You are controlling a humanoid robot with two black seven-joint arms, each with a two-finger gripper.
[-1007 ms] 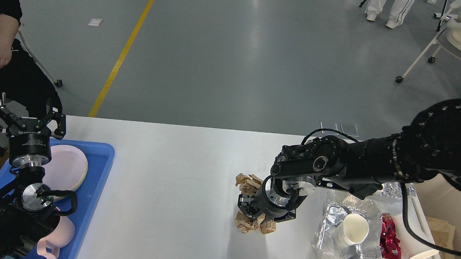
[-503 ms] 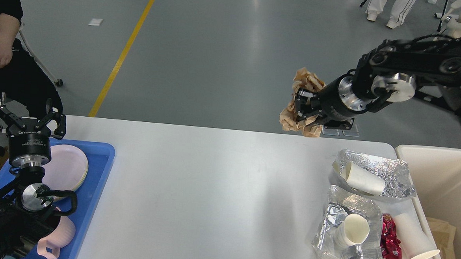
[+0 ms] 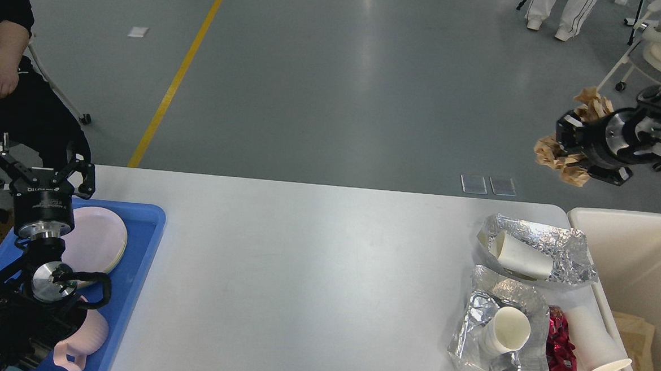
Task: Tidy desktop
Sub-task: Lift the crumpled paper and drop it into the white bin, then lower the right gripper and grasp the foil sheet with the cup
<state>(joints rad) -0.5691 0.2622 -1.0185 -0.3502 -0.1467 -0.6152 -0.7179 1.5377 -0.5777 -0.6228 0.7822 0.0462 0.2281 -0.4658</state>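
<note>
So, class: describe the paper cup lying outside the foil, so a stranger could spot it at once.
Start at the cream-coloured plastic bin at the right end of the large white desktop. Beside its near wall lies a white paper cup on its side. Unlike the other two cups, no crumpled silver foil surrounds it.

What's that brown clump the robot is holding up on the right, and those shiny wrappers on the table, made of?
The brown clump in the right gripper looks like crumpled kraft paper: matte tan, with sharp folds. The shiny wrappers on the desktop look like aluminium foil or metallised film: silvery, creased, mirror-like glints.
</note>
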